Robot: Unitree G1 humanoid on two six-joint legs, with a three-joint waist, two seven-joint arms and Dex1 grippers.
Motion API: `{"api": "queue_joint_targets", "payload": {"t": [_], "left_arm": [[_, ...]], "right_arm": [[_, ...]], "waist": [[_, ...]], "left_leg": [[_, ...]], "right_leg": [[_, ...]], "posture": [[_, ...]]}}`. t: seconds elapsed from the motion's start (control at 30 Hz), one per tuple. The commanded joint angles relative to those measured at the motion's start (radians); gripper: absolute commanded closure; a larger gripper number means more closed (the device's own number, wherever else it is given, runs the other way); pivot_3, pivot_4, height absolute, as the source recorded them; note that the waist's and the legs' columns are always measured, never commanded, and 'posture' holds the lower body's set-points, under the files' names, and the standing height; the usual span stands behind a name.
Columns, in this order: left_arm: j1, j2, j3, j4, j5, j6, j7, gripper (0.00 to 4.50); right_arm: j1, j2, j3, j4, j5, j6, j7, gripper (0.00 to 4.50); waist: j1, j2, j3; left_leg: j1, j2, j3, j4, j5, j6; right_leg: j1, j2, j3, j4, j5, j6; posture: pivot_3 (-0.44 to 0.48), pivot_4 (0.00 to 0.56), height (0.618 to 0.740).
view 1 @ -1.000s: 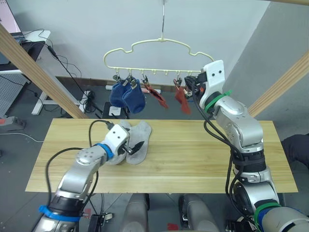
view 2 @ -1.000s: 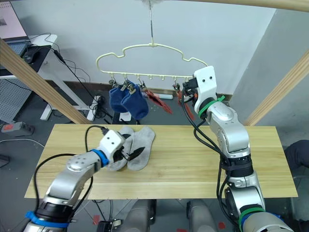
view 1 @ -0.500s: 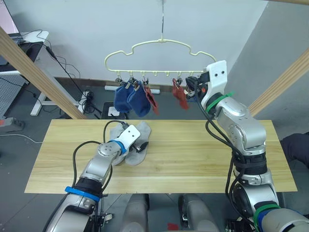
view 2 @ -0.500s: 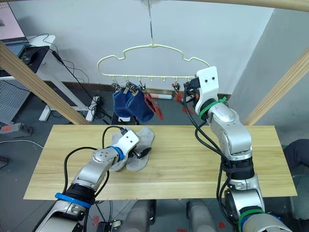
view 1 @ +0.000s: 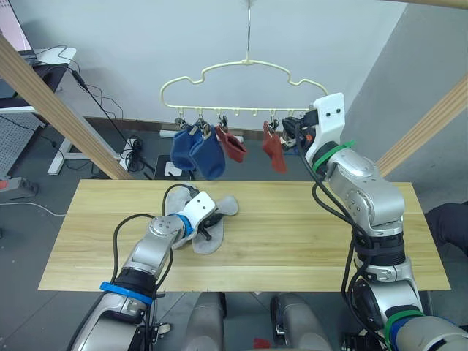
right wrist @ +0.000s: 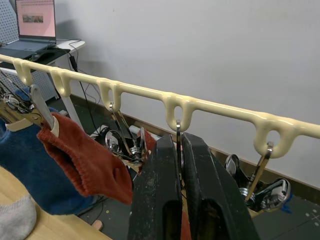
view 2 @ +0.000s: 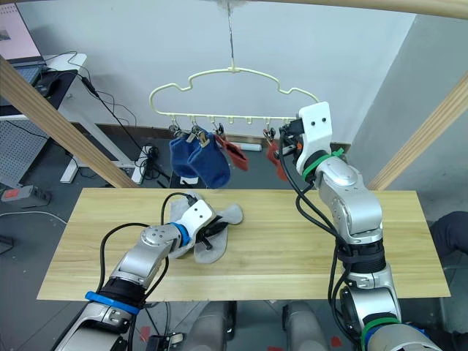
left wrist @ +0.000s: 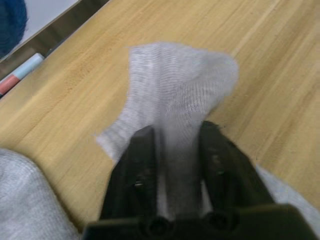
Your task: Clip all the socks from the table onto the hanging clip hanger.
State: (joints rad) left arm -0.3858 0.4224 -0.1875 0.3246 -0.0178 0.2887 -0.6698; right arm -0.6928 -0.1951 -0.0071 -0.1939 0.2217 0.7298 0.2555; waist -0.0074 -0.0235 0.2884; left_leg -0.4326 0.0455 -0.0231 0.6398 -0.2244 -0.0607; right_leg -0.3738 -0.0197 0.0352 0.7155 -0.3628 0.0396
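L gripper (view 1: 210, 225) is low over the table (view 1: 292, 248), fingers (left wrist: 137, 165) pinched on a fold of a light grey sock (view 1: 216, 219). The sock's free end is lifted off the planks and flares past the fingertips, while its lower end still lies on the wood. The 2nd grey sock (view 1: 175, 199) lies flat just behind, touching the L wrist side. Both sit left of table centre, well in from the front edge and nearer the back edge. The table's whole right half and front strip are bare planks, so there's plenty of room there. The clip hanger (view 1: 234, 73) hangs by its hook above the back edge. 2 blue socks (view 1: 196, 150) are clipped side by side at its left end, w/ a rust red sock (view 1: 232, 144) next to them and another rust red sock (view 1: 275, 151) nearer the right end. Empty loops lie between the 2 red socks. R gripper (right wrist: 177, 170) is raised at the hanger's right end, jaws squeezed onto a metal clip (right wrist: 177, 142) hanging from the bar, just beside the right-hand red sock. Slanted wooden frame poles (view 1: 51, 102) flank the table at both sides, narrowing the side room up top.
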Motion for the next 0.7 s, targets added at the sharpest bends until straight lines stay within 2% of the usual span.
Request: {"api": "queue_joint_targets", "payload": {"t": [0.03,0.07,0.23,0.43,0.7], "left_arm": [[0.020,0.008,0.006,-0.026,-0.009,-0.021,-0.029,4.38],[0.023,0.006,0.015,-0.038,-0.023,-0.028,-0.039,4.49],[0.045,-0.015,0.071,-0.167,-0.154,-0.093,-0.136,4.49],[0.043,-0.040,0.129,-0.327,-0.273,-0.211,-0.204,4.49],[0.008,-0.094,0.123,-0.374,-0.286,-0.212,-0.142,4.49]], "right_arm": [[0.009,-0.003,-0.016,-0.005,0.010,0.007,-0.004,4.50],[0.007,-0.004,-0.022,-0.001,0.015,0.011,-0.001,4.50],[-0.020,-0.008,-0.086,0.007,0.092,0.092,0.013,4.50],[-0.122,0.031,-0.294,0.035,0.284,0.382,-0.053,4.50],[-0.268,0.109,-0.551,0.051,0.463,0.744,-0.159,4.50]], "waist": [[0.000,0.000,0.000],[0.000,0.000,0.000],[0.003,0.000,0.000],[0.004,0.000,0.000],[0.005,0.000,0.000]], "left_leg": [[0.000,0.000,0.000,0.000,0.000,0.000],[0.000,0.000,0.000,0.000,0.000,0.000],[-0.001,0.000,0.000,0.000,0.000,0.000],[-0.001,0.000,-0.001,0.001,0.000,0.000],[-0.001,0.000,0.000,0.000,0.000,0.001]], "right_leg": [[0.000,0.000,0.000,0.000,0.000,0.000],[0.000,0.000,0.000,0.000,0.000,0.000],[0.000,0.000,0.000,0.000,0.000,0.000],[0.001,0.000,-0.001,0.000,0.001,-0.001],[0.000,0.000,-0.001,-0.001,0.001,-0.002]], "posture": [[0.052,0.288,0.740],[0.052,0.289,0.740],[0.050,0.291,0.740],[0.048,0.291,0.740],[0.041,0.290,0.740]]}}
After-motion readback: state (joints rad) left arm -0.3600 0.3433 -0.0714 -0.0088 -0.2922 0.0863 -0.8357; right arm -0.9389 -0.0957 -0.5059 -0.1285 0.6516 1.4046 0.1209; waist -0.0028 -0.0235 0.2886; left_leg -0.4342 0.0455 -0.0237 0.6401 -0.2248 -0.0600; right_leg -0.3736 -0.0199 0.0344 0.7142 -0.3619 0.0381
